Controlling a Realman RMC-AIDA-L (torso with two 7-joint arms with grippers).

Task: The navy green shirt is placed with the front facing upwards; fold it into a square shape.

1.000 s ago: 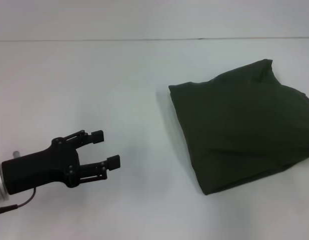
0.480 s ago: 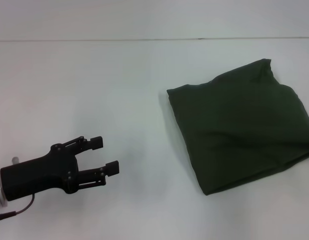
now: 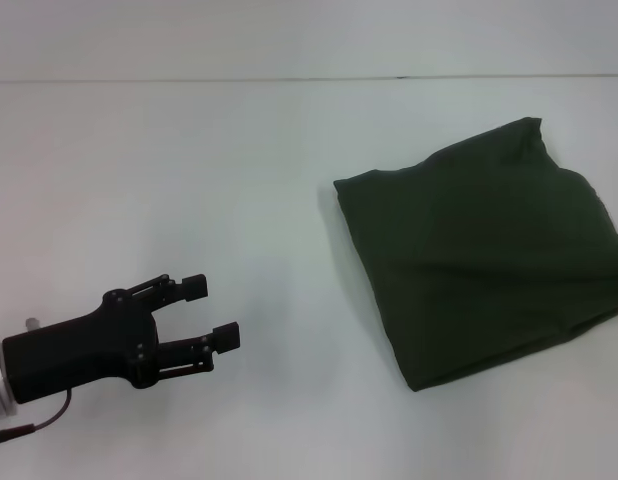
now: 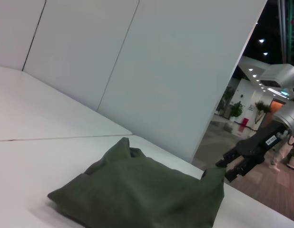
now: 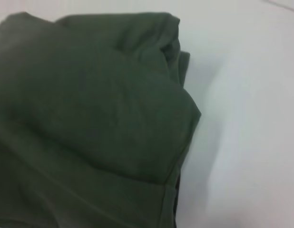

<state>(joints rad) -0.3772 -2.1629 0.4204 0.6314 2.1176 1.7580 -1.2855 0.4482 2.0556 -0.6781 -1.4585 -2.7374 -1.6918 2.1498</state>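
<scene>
The navy green shirt (image 3: 479, 255) lies folded into a rough square on the right side of the white table, plain dark cloth facing up and no lettering showing. My left gripper (image 3: 214, 312) hovers open and empty at the near left, well apart from the shirt. In the left wrist view the shirt (image 4: 142, 190) is a low mound, and my right gripper (image 4: 229, 170) hangs just beyond its far corner. The right wrist view is mostly filled by the shirt (image 5: 90, 118), showing its folded layers and a hem edge.
The white table (image 3: 239, 180) stretches bare to the left of and behind the shirt, with a thin seam line near its far edge. White wall panels (image 4: 137, 61) stand behind the table.
My left gripper has drawn back slightly toward the near left, still open. The shirt's left corner has settled a little.
</scene>
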